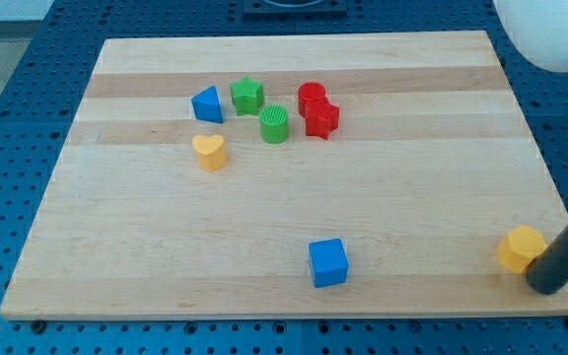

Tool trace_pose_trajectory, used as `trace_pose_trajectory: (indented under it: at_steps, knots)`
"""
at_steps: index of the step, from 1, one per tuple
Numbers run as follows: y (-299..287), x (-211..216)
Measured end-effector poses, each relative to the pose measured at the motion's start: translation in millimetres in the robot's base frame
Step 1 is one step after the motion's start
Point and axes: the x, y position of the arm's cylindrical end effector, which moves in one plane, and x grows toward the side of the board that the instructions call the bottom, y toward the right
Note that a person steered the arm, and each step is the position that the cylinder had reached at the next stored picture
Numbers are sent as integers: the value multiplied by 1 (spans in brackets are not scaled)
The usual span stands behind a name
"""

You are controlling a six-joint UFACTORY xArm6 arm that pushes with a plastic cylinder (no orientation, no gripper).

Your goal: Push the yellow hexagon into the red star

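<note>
Nearest the view's bottom, my tip (pixel 545 284) rests at the lower right corner of the wooden board (pixel 294 212), the dark rod rising from it toward the view's right edge. It carries no jaws and grasps nothing; its end sits just beside the yellow hexagon (pixel 521 248), on that block's right and lower side, close enough that contact appears likely, though a hairline gap cannot be ruled out. The hexagon lies close to the board's right edge.

Left of it along the same lower band, well apart, stands the blue cube (pixel 328 262), alone near the board's bottom edge.

Beyond a wide stretch of bare wood, the yellow heart (pixel 209 152) sits left of centre. Slightly farther, the green cylinder (pixel 274 124) stands to its upper right.

To the right of that cylinder is the red star (pixel 321 118), the target, well apart from the hexagon and diagonally across the board from it. Touching the star on its upper left side is a red cylinder (pixel 311 97); the two read almost as one mass.

In the far row, the green star (pixel 248 95) sits just above and left of the green cylinder, and the blue triangle (pixel 206 105) lies just to its left.

A blue perforated table (pixel 28 108) surrounds the board, and a white rounded object (pixel 550 30) fills the view's top right corner.
</note>
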Motion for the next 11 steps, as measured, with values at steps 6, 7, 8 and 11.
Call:
trace_pose_trajectory:
  at_steps: [6,7,8,11]
  knots:
    - [-66,-45]
    - [-103,-53]
    - [-117,-70]
    - [-174,-158]
